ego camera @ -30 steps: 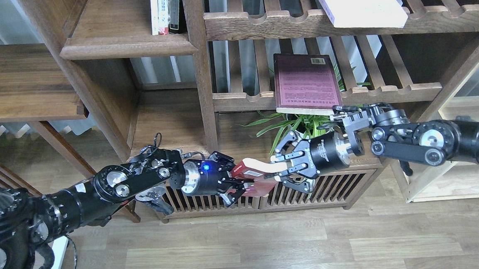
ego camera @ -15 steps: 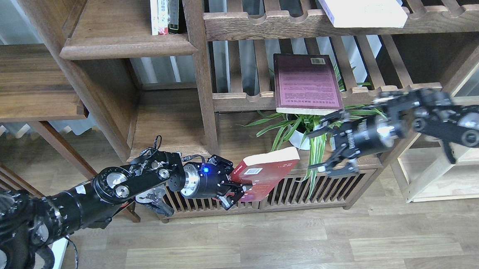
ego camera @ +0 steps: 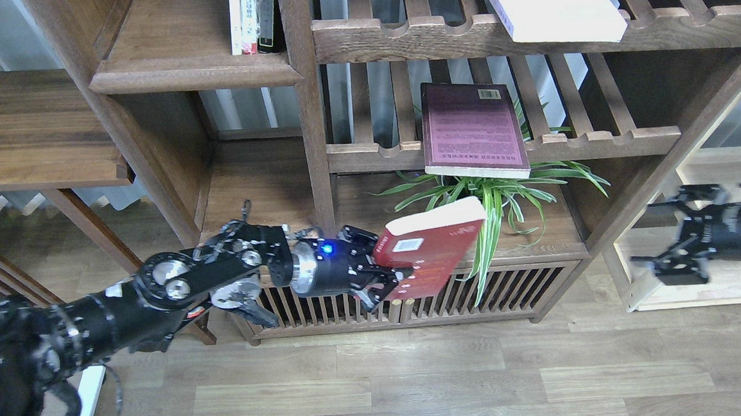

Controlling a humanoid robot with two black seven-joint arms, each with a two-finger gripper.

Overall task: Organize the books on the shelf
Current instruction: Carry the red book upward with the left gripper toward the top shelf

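a: where is the shelf [ego camera: 195, 72] seen?
b: at upper left, with a few upright books [ego camera: 249, 19] stood at its right end.
a: and the red book [ego camera: 434, 249]?
b: it is pinched at its left edge by the left gripper [ego camera: 384, 276], tilted, near the slatted cabinet [ego camera: 351, 309].
a: the right gripper [ego camera: 672, 241]?
b: spread wide, holding nothing, well apart at right.

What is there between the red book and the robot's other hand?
In the head view, green plant leaves and a wooden shelf post lie between the red book and right gripper.
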